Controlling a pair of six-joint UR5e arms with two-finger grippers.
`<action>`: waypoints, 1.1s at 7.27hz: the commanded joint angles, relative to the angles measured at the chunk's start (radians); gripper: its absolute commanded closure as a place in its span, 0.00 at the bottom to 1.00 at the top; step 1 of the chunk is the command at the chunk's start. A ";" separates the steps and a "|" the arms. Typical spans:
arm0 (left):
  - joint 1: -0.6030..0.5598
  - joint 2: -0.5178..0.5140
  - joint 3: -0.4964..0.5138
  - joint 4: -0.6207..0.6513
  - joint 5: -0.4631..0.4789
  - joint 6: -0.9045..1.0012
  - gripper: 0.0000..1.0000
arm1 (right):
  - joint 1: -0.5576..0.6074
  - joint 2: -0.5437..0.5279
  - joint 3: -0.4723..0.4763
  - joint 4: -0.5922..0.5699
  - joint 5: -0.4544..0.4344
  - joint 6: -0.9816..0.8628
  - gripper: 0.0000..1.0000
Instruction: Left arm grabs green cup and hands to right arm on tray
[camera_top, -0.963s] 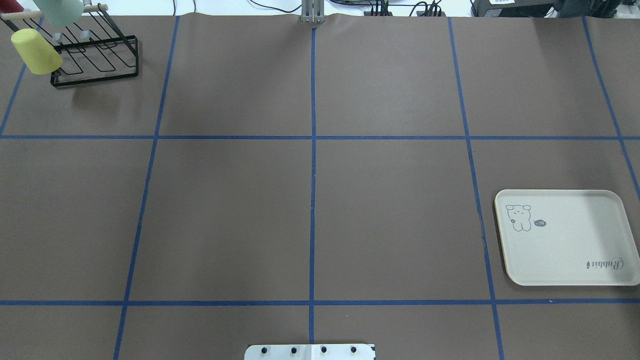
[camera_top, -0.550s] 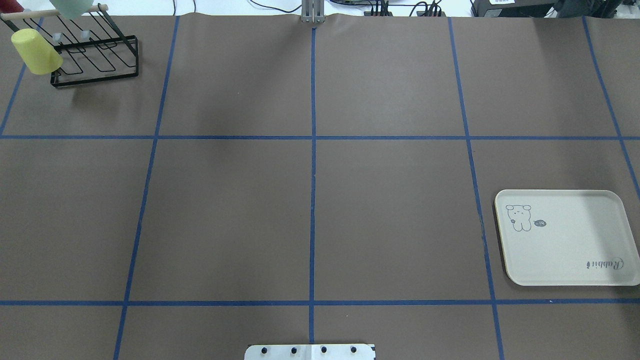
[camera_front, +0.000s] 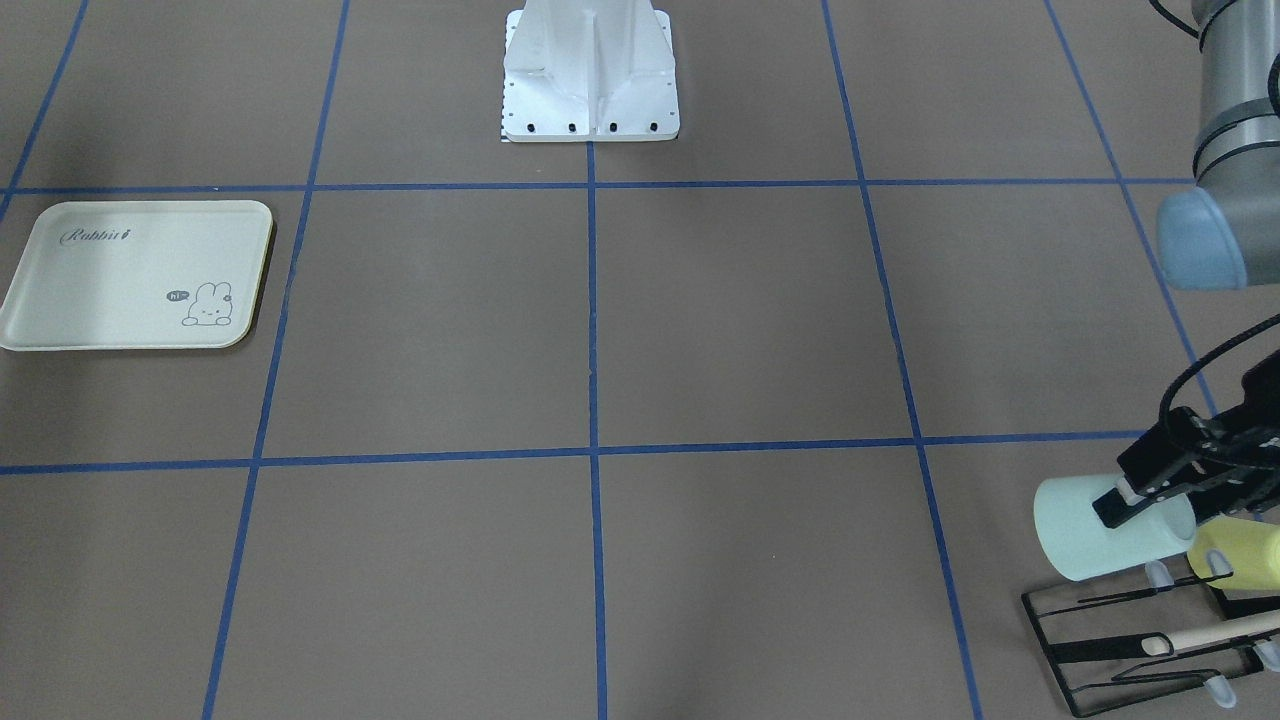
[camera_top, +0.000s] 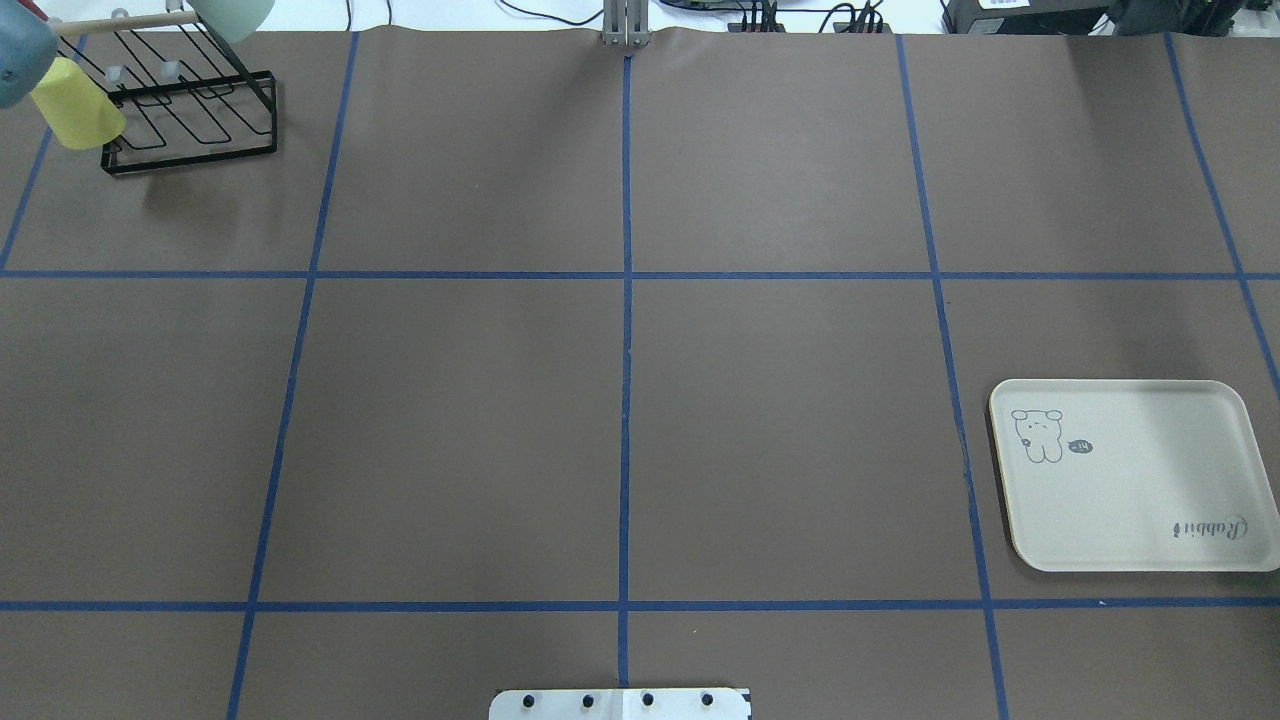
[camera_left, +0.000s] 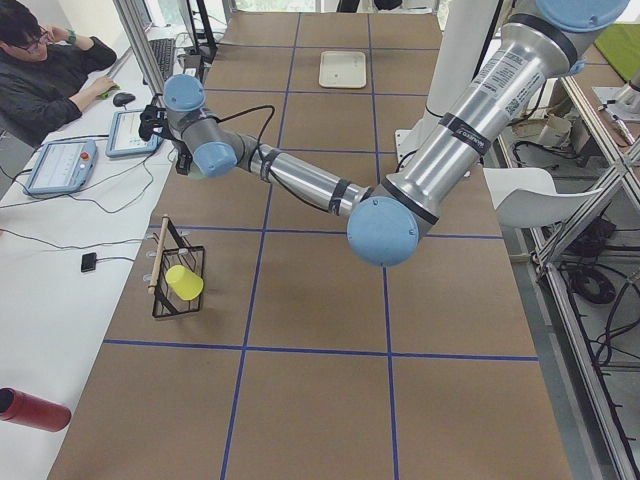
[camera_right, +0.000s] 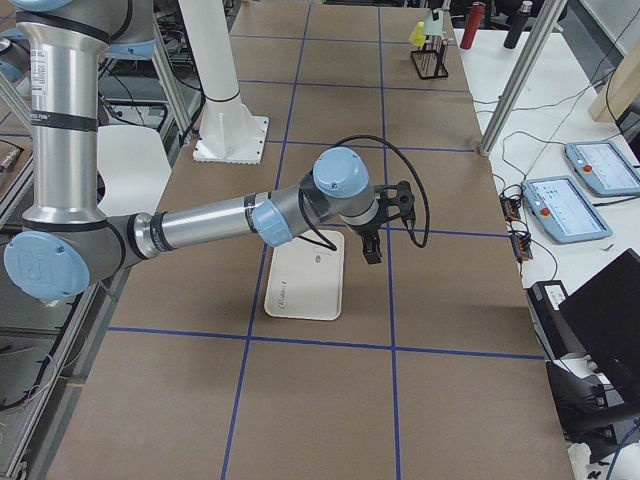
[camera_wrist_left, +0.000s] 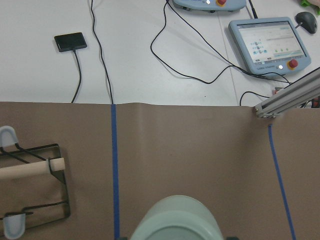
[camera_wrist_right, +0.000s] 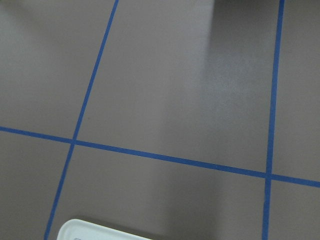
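Left claw (camera_front: 1128, 508) is pinching the green cup (camera_front: 1085, 530) at its wrist-side end. Cup is upside down and tilted, in the air just above the black wire rack (camera_front: 1100, 647), beside the yellow cup (camera_front: 1235, 552). Tray (camera_front: 110, 290) is well apart, at the other end of the tabletop. Right claw (camera_right: 372, 245) hovers by the tray; it's spread. Cup looks light, stiff and smooth, so it's likely to slip along the taper. Right claw should take the free end, across the wall.

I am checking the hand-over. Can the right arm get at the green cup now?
Probably not yet. The green cup sits in the left pincer beside the rack, at the table's far end from the right pincer, which hangs by the tray.
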 joint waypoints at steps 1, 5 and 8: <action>0.043 0.000 -0.033 -0.123 0.004 -0.222 0.76 | -0.060 0.046 0.010 0.215 0.003 0.406 0.00; 0.127 0.007 -0.214 -0.143 0.006 -0.526 0.76 | -0.148 0.159 0.008 0.476 -0.023 0.860 0.01; 0.173 0.007 -0.262 -0.266 0.006 -0.761 0.76 | -0.258 0.187 0.007 0.727 -0.182 1.135 0.00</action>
